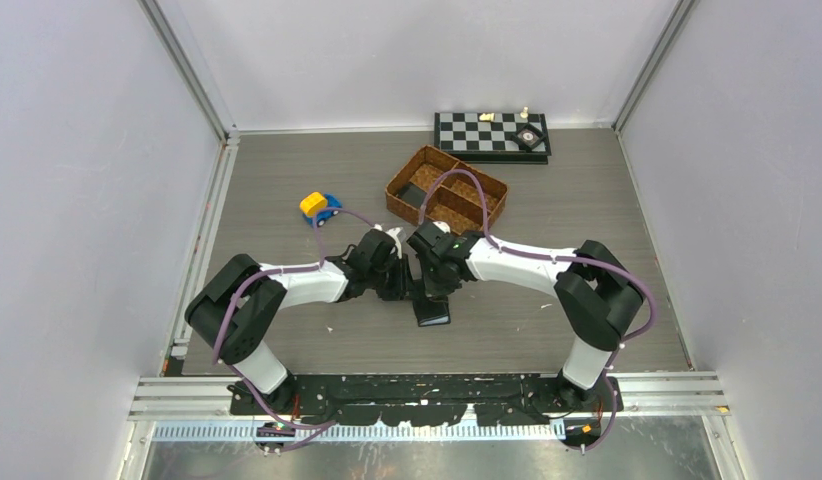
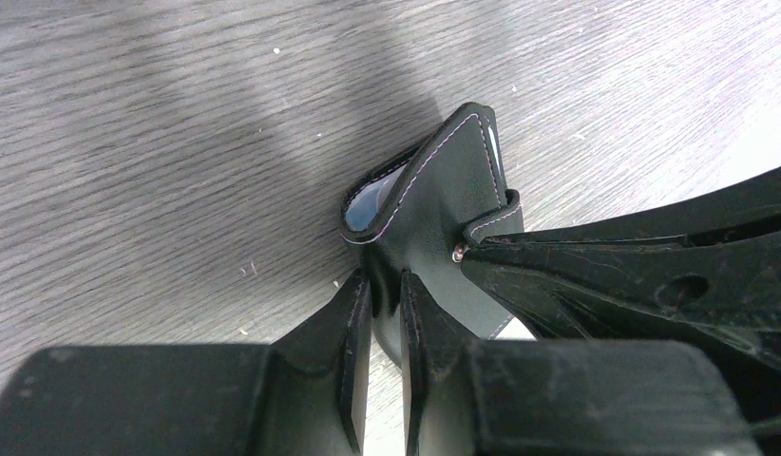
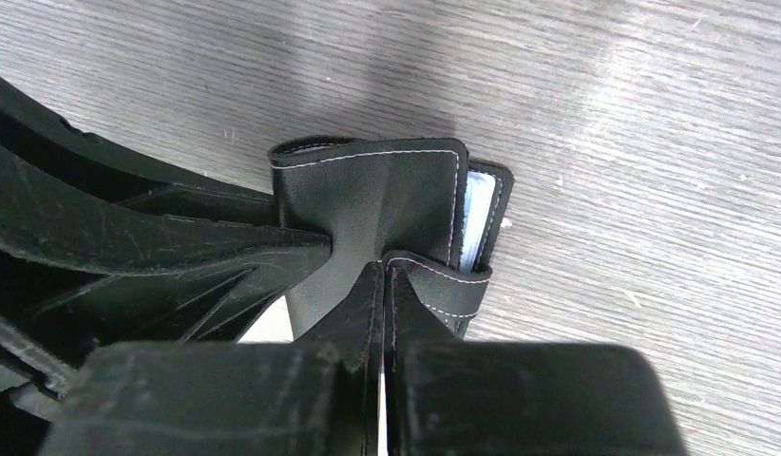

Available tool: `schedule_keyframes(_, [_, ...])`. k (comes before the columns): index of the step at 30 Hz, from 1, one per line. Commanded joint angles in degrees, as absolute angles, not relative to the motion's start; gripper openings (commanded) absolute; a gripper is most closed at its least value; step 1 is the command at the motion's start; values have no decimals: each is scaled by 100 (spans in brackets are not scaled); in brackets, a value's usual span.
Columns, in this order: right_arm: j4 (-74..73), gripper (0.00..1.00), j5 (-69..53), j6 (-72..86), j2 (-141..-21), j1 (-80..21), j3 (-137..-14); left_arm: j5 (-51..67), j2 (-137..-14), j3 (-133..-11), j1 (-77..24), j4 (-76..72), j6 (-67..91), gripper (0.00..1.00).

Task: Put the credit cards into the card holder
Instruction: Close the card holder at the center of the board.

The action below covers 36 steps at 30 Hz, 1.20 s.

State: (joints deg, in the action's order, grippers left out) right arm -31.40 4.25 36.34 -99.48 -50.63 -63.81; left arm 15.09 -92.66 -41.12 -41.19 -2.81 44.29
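The card holder (image 2: 434,204), a black leather wallet with pale stitching, is held between both grippers above the table. In the left wrist view my left gripper (image 2: 385,294) is shut on its lower edge. In the right wrist view my right gripper (image 3: 384,280) is shut on the wallet's (image 3: 377,195) snap tab (image 3: 444,280), and pale sleeves (image 3: 474,218) show inside. In the top view both grippers, left (image 1: 392,275) and right (image 1: 427,280), meet at the table's middle. The wallet's dark end shows just in front of them. A white patch (image 2: 520,330), perhaps a card, shows under the wallet.
A brown wicker divided basket (image 1: 447,190) stands behind the grippers. A chessboard (image 1: 492,132) with a few pieces lies at the back wall. A yellow and blue toy car (image 1: 320,208) sits at back left.
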Motion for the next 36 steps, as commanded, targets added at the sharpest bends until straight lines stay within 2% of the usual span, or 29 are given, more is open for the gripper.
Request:
schedule_keyframes(1, [-2435, 0, 144, 3898, -10463, -5350, -6407, 1266, -9483, -4087, -4288, -144, 4263, 9])
schedule_keyframes(36, [-2397, 0, 542, 4519, -11265, -5849, -6695, 1382, -9374, -3859, -4315, -502, 4478, 6])
